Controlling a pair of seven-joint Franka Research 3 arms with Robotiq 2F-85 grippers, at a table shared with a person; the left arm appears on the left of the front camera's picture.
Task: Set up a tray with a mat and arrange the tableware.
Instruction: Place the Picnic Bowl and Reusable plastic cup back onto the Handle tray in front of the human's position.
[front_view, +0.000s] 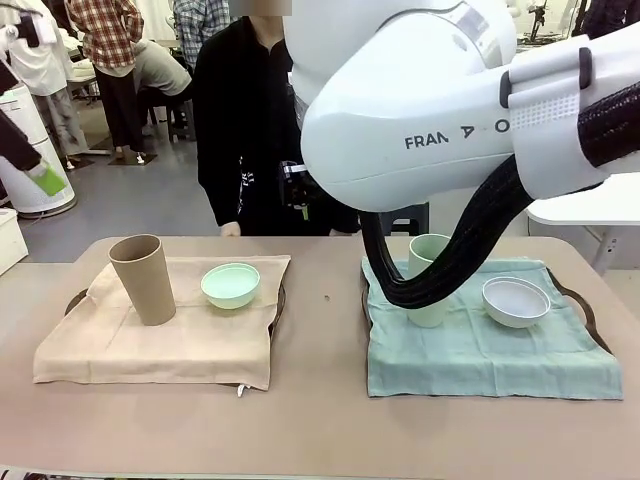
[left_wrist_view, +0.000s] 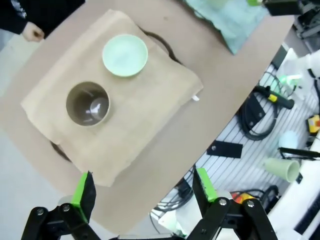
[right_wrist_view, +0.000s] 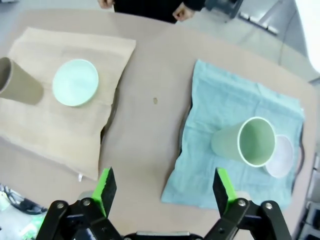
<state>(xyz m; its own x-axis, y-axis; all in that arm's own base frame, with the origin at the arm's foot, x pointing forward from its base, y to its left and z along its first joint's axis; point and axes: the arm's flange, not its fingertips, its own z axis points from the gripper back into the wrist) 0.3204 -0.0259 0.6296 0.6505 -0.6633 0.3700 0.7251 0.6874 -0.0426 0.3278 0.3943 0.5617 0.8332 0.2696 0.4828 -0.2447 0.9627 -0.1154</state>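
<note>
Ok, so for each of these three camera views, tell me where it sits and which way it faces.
Front view: sits low between the arms, faces across the table at the person; a white arm looms overhead.
Left wrist view: high above, looks down on the tan cup and mint bowl; open left gripper at bottom.
Right wrist view: high above, looks down on both mats; open right gripper at bottom.
Shared: both wrist views show the tan cup and mint bowl.
</note>
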